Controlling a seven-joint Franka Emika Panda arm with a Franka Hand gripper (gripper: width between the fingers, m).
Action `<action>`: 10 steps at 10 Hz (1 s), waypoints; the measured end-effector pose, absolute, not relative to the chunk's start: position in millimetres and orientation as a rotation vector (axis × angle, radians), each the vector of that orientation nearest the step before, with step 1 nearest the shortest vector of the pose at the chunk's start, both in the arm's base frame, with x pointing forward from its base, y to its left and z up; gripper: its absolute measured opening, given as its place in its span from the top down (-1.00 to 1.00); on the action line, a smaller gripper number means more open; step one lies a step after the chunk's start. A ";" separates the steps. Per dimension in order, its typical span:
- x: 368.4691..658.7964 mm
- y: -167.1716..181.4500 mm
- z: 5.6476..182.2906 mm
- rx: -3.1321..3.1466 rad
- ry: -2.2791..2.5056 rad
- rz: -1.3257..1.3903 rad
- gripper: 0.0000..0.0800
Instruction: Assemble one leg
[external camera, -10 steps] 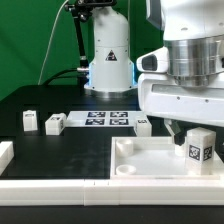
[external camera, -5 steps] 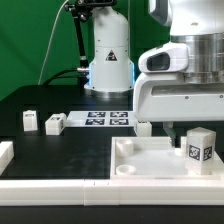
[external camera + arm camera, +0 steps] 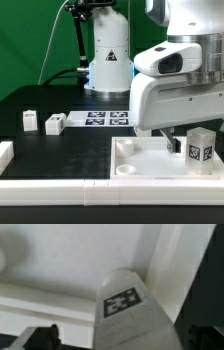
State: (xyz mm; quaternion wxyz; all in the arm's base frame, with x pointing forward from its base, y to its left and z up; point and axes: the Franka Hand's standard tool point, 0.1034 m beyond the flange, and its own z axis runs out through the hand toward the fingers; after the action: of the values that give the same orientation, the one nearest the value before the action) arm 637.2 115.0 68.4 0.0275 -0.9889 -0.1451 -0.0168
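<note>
While the arm filled most of the exterior view's right, the table's far left carried two loose legs: one small white block (image 3: 29, 121) with a tag on its face, and just to its right a second one (image 3: 55, 123) lying apart from it. Further right, behind them, the marker board (image 3: 108, 118) lay flat on the black table (image 3: 60, 145), close to the arm's white base (image 3: 108, 62). A third small white leg (image 3: 142, 128) showed just past the board, partly hidden by the arm's lower housing. At the near left a short white border bar (image 3: 5, 153) sat on the table's edge.

Right of centre lay the large white panel (image 3: 140, 160), with a round socket (image 3: 124, 169) at its near corner. The leg (image 3: 201, 146) (image 3: 130, 308) stood upright in the panel's right part, its tag facing the exterior camera. The gripper (image 3: 177, 142) hung low over the panel, just beside the leg on its left. In the wrist view the leg rose between the two dark fingertips (image 3: 42, 336), which stood apart on either side of it, so the jaws were spread and not clamped on anything.
</note>
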 end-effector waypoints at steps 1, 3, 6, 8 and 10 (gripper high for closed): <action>637.6 111.7 68.2 -3.046 -0.501 -0.053 -0.62; 637.6 111.7 68.2 -3.049 -0.482 -0.053 -0.30; 637.6 111.6 68.2 -3.049 -0.482 -0.053 0.28; 637.5 111.9 68.2 -3.054 -0.439 -0.052 0.28; 637.4 112.0 68.0 -3.075 -0.172 -0.045 0.28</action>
State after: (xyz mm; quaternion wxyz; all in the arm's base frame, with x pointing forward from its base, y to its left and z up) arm 637.4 112.0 68.0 0.0307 -0.9979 -0.0559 -0.0144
